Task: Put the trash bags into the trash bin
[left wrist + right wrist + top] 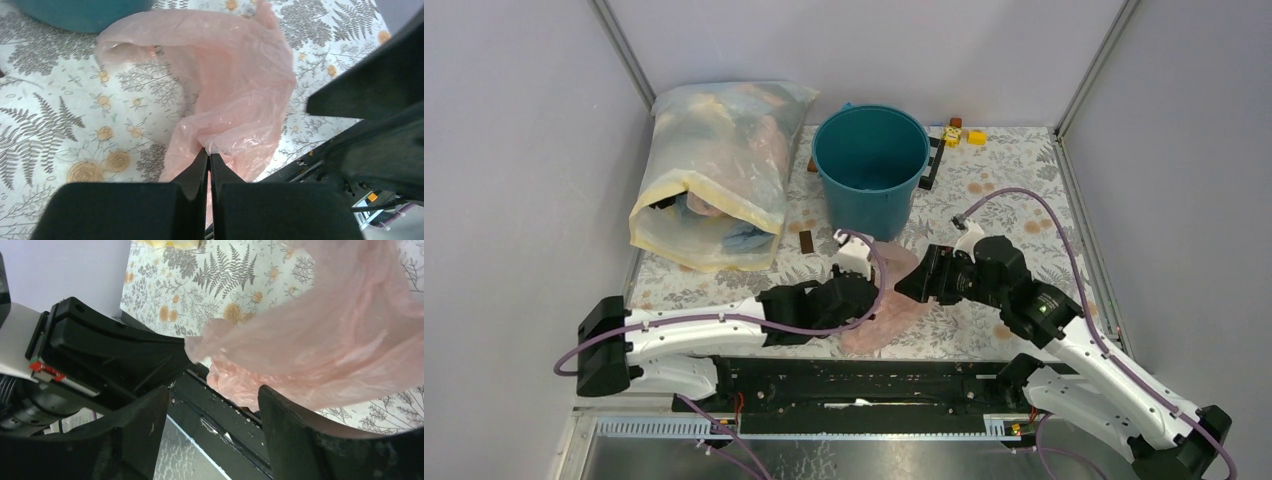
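A thin pale-pink trash bag (894, 308) lies crumpled on the flowered table just in front of the round teal trash bin (869, 165). My left gripper (874, 292) is shut on a fold of the bag (235, 85), at its near edge, well above the table. My right gripper (906, 285) is open right beside the bag's other side. In the right wrist view the bag (320, 345) hangs past the right finger (300, 435), and nothing is pinched. The bin's base (80, 12) shows at the top of the left wrist view.
A large cloudy yellowish-white sack (714, 175) stuffed with bags lies left of the bin. Small yellow blocks (964, 133) and a black strip (932, 160) sit behind the bin on the right. A small brown piece (805, 242) lies near the sack. The black base rail (854, 375) runs along the near edge.
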### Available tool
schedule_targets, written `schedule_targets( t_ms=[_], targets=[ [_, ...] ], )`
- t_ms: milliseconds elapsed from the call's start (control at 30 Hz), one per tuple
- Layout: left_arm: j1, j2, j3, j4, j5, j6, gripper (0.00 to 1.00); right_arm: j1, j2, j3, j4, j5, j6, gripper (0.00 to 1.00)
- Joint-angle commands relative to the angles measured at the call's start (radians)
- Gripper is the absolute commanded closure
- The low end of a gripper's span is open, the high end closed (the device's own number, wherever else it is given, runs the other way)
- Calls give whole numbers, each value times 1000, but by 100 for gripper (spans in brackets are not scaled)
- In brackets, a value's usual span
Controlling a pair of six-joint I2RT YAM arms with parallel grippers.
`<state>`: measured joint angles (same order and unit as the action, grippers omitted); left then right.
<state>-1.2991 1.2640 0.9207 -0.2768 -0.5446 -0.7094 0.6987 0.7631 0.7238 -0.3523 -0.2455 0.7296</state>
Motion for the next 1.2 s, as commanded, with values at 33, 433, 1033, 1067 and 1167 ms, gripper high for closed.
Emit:
schedule_targets(
  t_ms=[33, 433, 1033, 1067, 1167],
  targets=[
    [70, -117, -94, 75, 90, -34, 100, 2, -58, -20, -89, 131, -30, 21],
    [214, -245, -244, 176, 289, -94, 100, 2, -71, -250, 78, 75, 103, 25],
    [422, -379, -218, -55, 296, -56, 100, 3, -25, -202, -24, 252, 47, 100],
    [443, -399, -227, -62, 301, -53, 100, 4, -51, -191, -64, 293, 40, 100],
    [504, -433, -245, -100, 302, -44, 100, 2, -117, -160, -174, 393, 38, 100]
  ],
)
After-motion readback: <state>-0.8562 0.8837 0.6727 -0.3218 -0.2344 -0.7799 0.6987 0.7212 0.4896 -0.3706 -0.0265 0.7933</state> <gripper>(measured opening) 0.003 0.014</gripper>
